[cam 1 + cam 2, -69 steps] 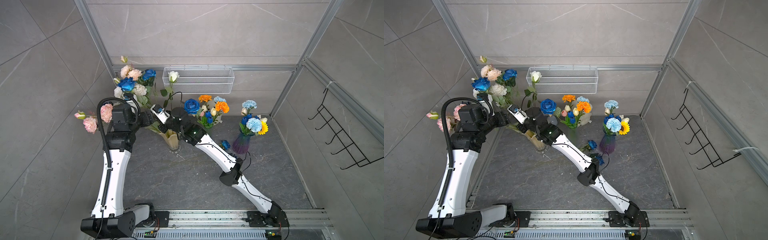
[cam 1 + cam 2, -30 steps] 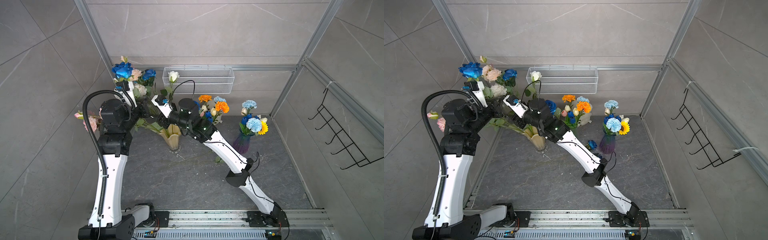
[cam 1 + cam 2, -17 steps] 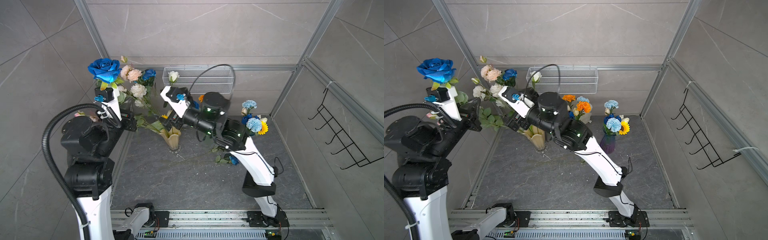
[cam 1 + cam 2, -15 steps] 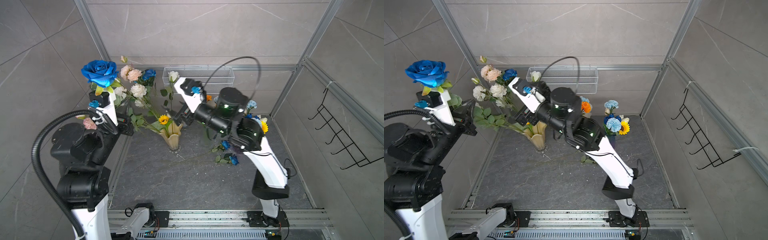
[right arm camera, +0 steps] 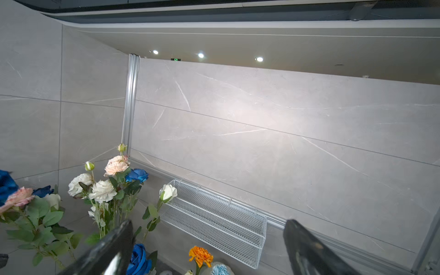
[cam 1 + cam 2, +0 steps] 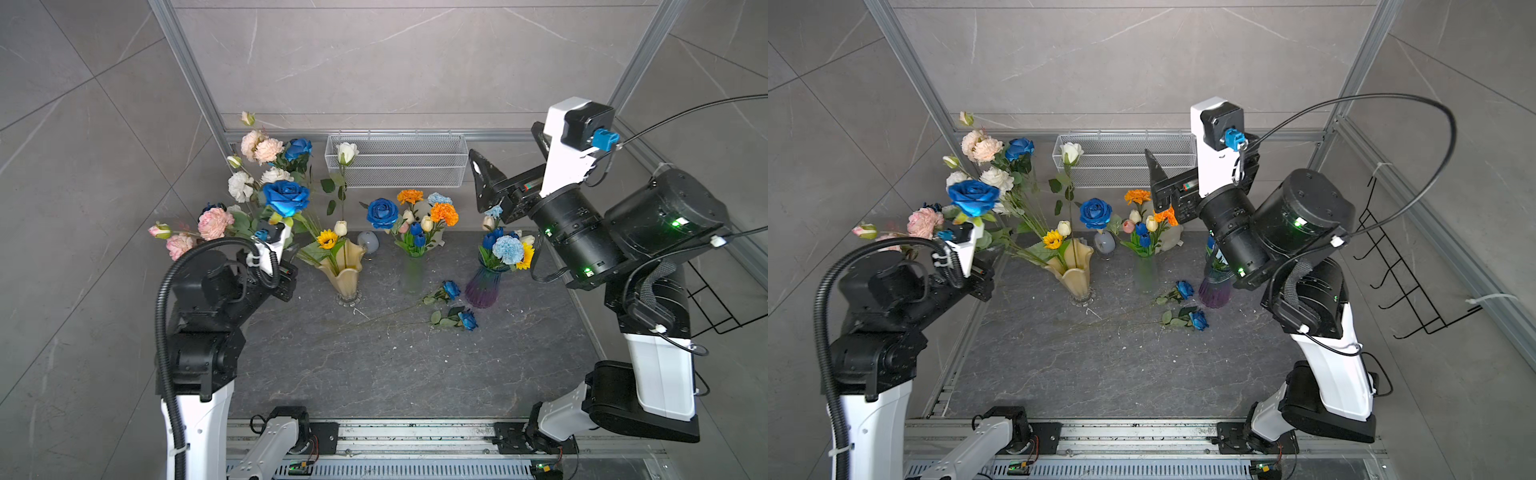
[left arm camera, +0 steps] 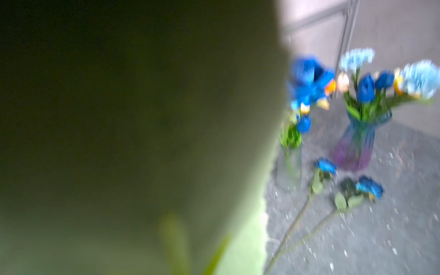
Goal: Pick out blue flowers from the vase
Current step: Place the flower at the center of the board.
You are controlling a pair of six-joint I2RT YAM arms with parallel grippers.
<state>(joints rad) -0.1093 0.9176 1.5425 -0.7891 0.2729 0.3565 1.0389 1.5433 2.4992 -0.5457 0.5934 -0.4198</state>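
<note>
- Two blue roses (image 6: 451, 289) down on the surface (image 6: 374, 374) already, 3 o'clock of the vase (image 6: 345, 270).
- Left claw (image 6: 288, 281) looks clamped on a third rose (image 6: 286, 197), 11 o'clock of it; right claw (image 5: 208, 222) gapes wide, empty.
- Next, I reckon: lay it beside those two.

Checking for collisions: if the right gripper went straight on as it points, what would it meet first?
Probably the white wire-mesh basket on the back wall, framed between the fingers of the open right gripper; depth is unclear.
</note>
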